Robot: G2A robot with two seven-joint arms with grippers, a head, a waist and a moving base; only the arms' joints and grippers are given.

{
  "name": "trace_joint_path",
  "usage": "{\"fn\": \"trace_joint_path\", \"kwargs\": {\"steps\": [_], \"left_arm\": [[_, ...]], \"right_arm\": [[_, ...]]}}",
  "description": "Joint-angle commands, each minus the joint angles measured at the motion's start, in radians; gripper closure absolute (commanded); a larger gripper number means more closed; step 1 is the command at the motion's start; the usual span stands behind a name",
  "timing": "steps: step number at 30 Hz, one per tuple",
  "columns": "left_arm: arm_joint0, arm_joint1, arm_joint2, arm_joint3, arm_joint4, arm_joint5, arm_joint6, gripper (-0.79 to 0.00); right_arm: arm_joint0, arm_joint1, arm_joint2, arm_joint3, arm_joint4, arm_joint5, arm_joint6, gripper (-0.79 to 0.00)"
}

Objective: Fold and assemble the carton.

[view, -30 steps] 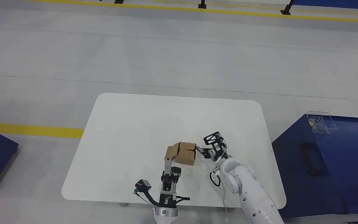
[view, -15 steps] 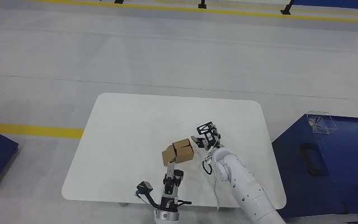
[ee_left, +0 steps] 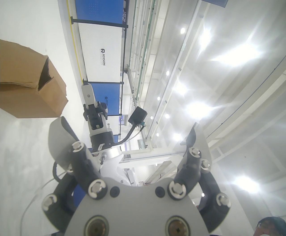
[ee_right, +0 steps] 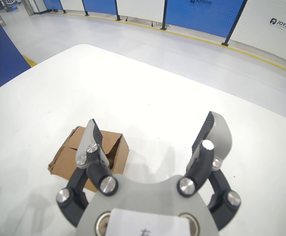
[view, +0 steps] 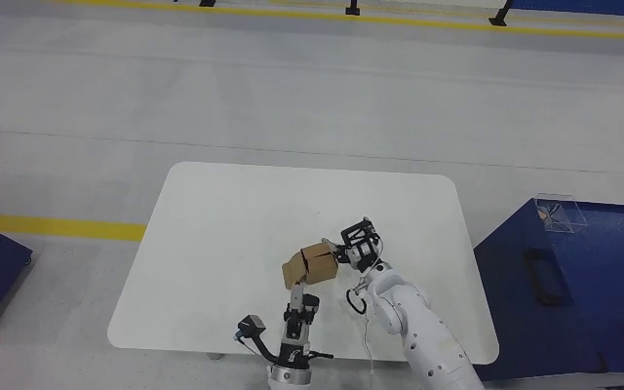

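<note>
Carton [ee_left: 22,89], seam gaping, near splayed left end effector [ee_left: 127,124]; right end effector [ee_right: 152,118] splayed beside it.

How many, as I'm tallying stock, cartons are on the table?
1. The carton lies near the table's middle, beside the open right gripper. None appears hidden.

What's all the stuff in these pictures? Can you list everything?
carton: one, brown, on the table's near half, a flap gaping.
table: one, white, standing on the pale floor.
cabinet: one, blue, off the table's end on the robot's right.
clear box: one, see-through, on top of the cabinet.
floor stripes: two, yellow, one beside the table, one far behind.
wall panels: several, blue and white, beyond the far stripe.
right gripper: one, grey and black, open, next to the carton.
left gripper: one, grey and black, open, near the carton.
</note>
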Motion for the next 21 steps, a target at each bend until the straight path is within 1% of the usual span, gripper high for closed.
{"fn": "trace_joint_path", "kwargs": {"steps": [1,6,10,12,21], "left_arm": [[-0.027,-0.006,0.006,0.051,0.003,-0.011,0.025,-0.785],[-0.098,-0.022,0.022,0.174,0.005,-0.028,0.083,-0.785],[-0.137,-0.035,0.037,0.24,0.021,-0.047,0.131,-0.785],[-0.15,-0.041,0.043,0.265,0.015,-0.057,0.146,-0.785],[-0.215,-0.066,0.053,0.363,-0.043,-0.048,0.178,-0.785]], "right_arm": [[0.003,-0.003,-0.011,0.014,-0.01,0.002,-0.004,-0.785],[0.022,-0.011,-0.04,0.058,-0.039,0.016,-0.006,-0.785],[0.032,-0.017,-0.057,0.084,-0.054,0.032,-0.008,-0.785],[0.037,-0.02,-0.062,0.095,-0.058,0.038,-0.011,-0.785],[0.049,-0.027,-0.068,0.126,-0.065,0.046,-0.018,-0.785]]}}
